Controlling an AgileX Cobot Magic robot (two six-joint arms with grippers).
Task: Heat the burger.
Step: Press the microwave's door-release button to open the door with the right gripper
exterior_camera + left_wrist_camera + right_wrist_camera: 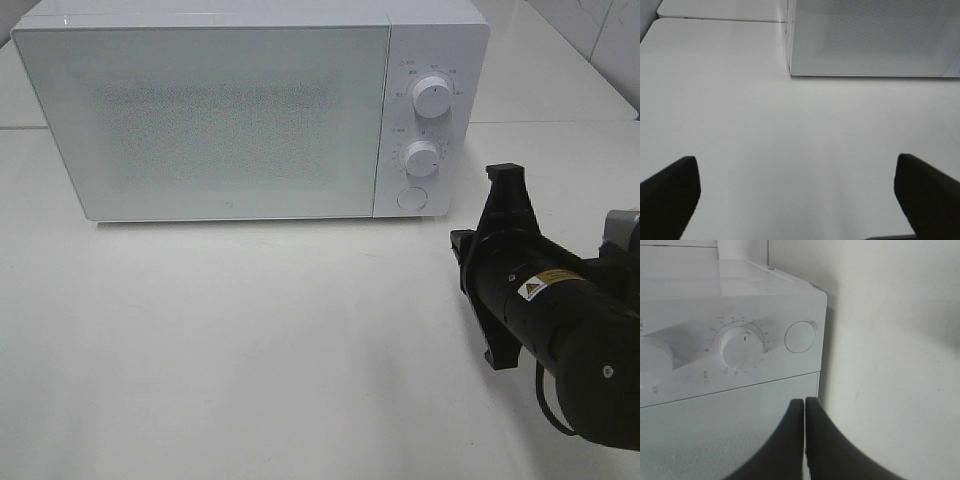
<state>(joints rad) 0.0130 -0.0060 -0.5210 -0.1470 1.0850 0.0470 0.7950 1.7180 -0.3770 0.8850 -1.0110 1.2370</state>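
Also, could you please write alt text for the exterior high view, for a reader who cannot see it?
A white microwave with its door closed stands at the back of a white table, with two dials and a round button down its right side. The black right arm reaches in from the lower right, toward the microwave.

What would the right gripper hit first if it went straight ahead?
The right gripper would probably meet the microwave front, low by the door-panel seam near the round button; depth is unclear.
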